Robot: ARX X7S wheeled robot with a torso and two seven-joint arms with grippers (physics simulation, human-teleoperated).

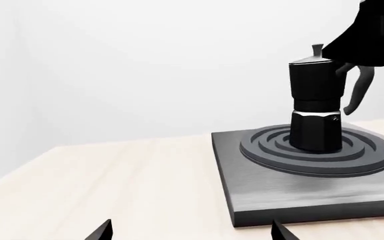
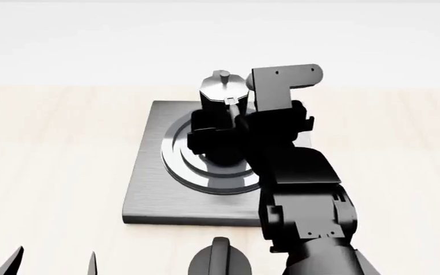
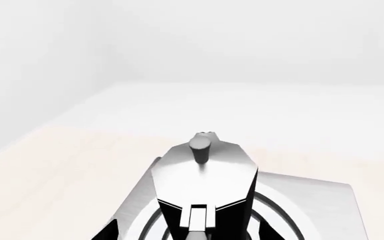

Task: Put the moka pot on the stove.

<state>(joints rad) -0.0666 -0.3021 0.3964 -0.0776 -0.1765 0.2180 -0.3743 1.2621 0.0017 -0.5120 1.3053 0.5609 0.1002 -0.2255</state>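
we see moka pot (image 1: pixel 317 107) upright on stove (image 1: pixel 292 192) burner rings, placement looks done. right gripper (image 2: pixel 218 136) around pot, grip unclear. left gripper (image 1: pixel 188 231) apart, jaws spread. release, retreat left.

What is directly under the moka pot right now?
The moka pot stands upright on the raised ring burner in the middle of the stove, which lies on the wooden table. The pot's base covers the burner's centre, so that spot cannot be seen.
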